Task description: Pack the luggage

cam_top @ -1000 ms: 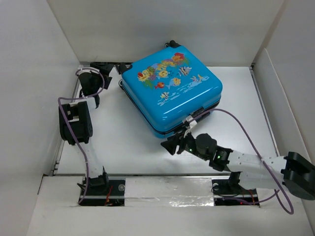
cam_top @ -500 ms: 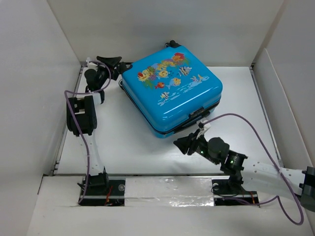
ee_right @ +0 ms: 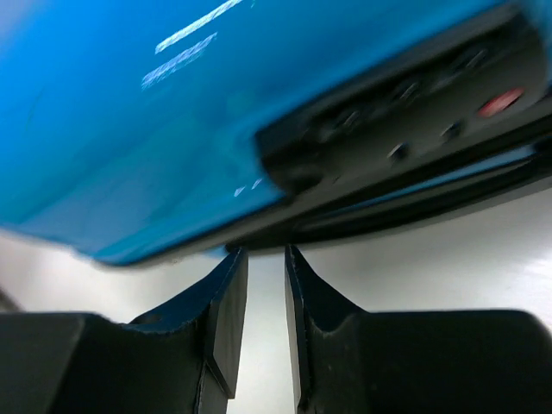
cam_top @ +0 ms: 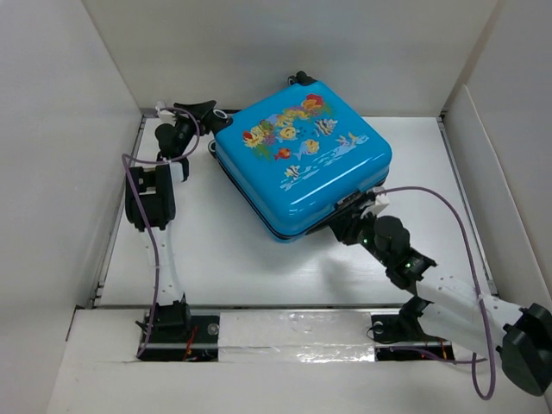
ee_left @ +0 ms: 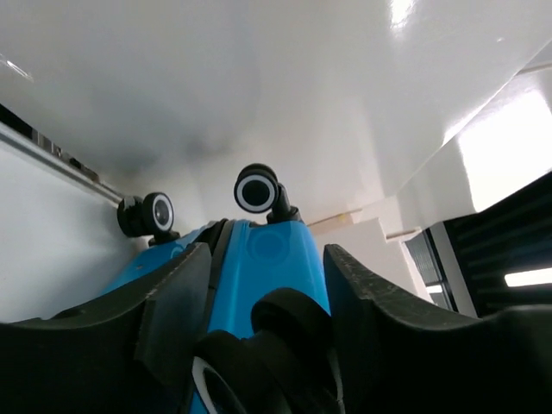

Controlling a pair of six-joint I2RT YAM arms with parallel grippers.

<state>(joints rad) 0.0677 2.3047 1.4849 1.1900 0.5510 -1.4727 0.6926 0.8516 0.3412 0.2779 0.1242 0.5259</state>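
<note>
the luggage (cam_top: 302,159) lies closed, fish print up, on the white bench (cam_top: 216,250), toward its far side. left pincer (cam_top: 200,116) at the luggage's far-left wheeled corner, fingers spread around a caster. right pincer (cam_top: 343,226) at its near edge by the latch, fingers nearly together, gripping nothing.

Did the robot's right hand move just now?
Yes. The right gripper went from the open table in front of the suitcase up and right, against its near edge by the latch.
</note>
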